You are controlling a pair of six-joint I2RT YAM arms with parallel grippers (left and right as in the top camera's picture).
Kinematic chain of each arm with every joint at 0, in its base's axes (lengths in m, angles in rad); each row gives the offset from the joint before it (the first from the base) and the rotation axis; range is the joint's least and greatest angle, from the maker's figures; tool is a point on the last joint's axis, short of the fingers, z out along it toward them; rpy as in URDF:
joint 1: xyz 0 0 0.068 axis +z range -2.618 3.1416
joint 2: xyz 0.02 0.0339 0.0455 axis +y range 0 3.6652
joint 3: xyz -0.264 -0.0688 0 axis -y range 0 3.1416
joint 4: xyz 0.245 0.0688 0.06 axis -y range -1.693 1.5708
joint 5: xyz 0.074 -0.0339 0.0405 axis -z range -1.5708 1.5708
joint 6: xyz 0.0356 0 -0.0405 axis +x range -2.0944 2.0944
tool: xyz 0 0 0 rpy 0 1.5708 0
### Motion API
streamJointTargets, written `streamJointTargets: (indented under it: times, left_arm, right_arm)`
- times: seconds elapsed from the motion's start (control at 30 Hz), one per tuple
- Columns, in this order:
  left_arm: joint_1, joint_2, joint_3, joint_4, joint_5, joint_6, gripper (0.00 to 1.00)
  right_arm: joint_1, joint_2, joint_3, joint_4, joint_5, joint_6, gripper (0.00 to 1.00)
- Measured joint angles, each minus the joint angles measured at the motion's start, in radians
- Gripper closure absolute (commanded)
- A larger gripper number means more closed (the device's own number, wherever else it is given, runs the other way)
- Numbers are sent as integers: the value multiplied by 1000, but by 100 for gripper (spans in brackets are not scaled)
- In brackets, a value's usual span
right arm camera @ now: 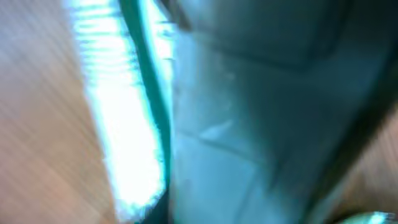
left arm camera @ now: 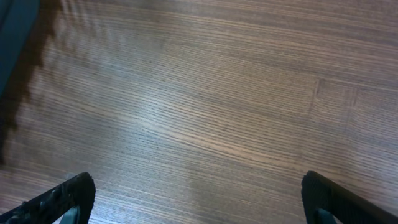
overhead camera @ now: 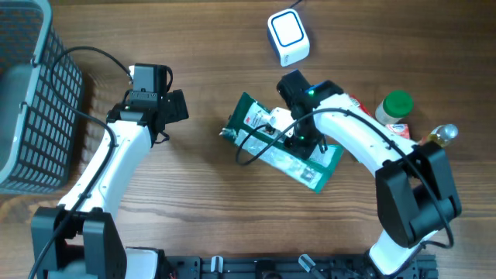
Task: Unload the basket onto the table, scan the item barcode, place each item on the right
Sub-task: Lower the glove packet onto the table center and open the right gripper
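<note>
The left claw [left arm camera: 199, 191] hangs above bare desk [overhead camera: 201, 205] with its jaws spread wide and nothing between them. In its wrist view only the two dark fingertips [left arm camera: 73, 194] show, cut off at the bottom corners. It sits well apart from the item, on the side of the dark wire basket [overhead camera: 35, 101], which the left edge of the overhead view crops.

The green and white packet [overhead camera: 287, 161] is bunched up in a ridge on the desk at the middle, just below the white scanner [overhead camera: 288, 36]. The right arm crosses over the packet and covers part of it. The right claw [overhead camera: 304, 139] is directly over the packet, but the arm's own body hides the fingers from above. The right wrist view is a heavy blur of teal and white packaging that fills most of the frame, with no fingers to make out. Whether this claw is open, closed or gripping the packet cannot be told. No barcode is legible anywhere.

A bottle with a green cap [overhead camera: 397, 106] and a second, yellowish bottle [overhead camera: 443, 135] stand at the right, the second partly hidden behind the arm.
</note>
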Motion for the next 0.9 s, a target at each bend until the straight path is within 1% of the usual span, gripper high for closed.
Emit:
streamJointTargets:
  times: [0.03, 0.07, 0.2, 0.33, 0.43, 0.5, 0.6, 0.9]
  left_arm:
    - [0, 0, 0, 0, 0, 0, 0]
    - [0, 0, 0, 0, 0, 0, 0]
    - [0, 0, 0, 0, 0, 0, 0]
    - [0, 0, 0, 0, 0, 0, 0]
    - [0, 0, 0, 0, 0, 0, 0]
    - [0, 0, 0, 0, 0, 0, 0]
    - [0, 0, 0, 0, 0, 0, 0]
    - [0, 0, 0, 0, 0, 0, 0]
  right_arm:
    - [0, 0, -16, 21, 9, 13, 18]
    - [0, 0, -34, 37, 24, 32, 0]
    - [0, 0, -42, 69, 53, 71, 0]
    - [0, 0, -42, 92, 148, 191, 0]
    - [0, 0, -42, 95, 153, 281, 0]
    - [0, 0, -42, 101, 142, 312, 0]
    - [0, 0, -43, 177, 124, 333, 0]
    - [0, 0, -45, 502, 109, 337, 0]
